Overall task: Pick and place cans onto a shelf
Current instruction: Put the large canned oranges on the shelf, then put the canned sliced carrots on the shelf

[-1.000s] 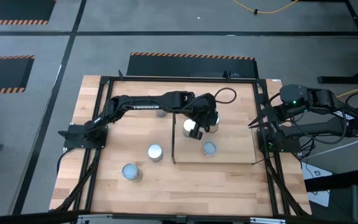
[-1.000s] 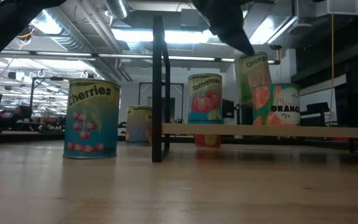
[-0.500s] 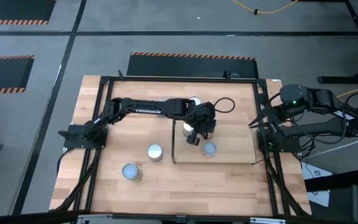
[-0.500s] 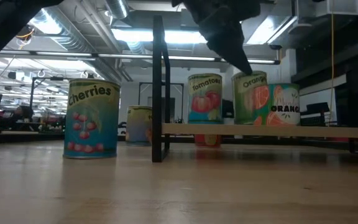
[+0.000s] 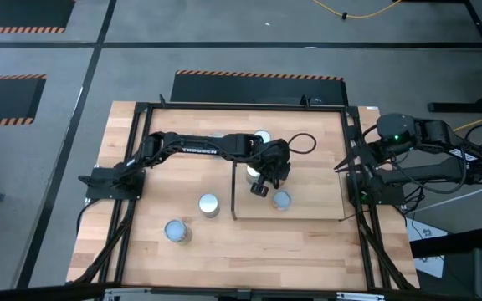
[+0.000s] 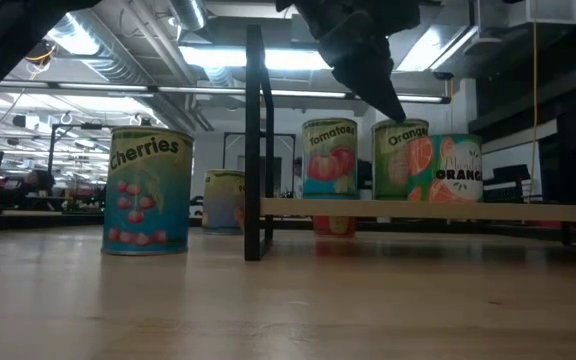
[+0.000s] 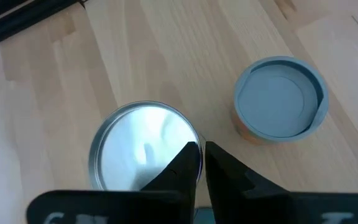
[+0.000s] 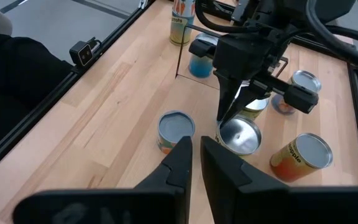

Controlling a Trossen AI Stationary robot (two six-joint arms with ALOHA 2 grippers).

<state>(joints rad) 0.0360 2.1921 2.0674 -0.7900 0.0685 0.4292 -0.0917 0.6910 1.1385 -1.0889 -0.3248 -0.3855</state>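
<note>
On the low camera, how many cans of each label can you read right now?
Cherries can: 1
Tomatoes can: 1
Orange cans: 2, the left Orange can and the right Orange can
Total with readable labels: 4

"How many cans [image 6: 148, 190] did you have out on the tabletop [image 6: 288, 300]?"

"Six cans, counted level across the wood. You also had one shelf [image 6: 418, 210], one left arm [image 5: 199, 147] and one right arm [image 5: 425, 138]."
</note>
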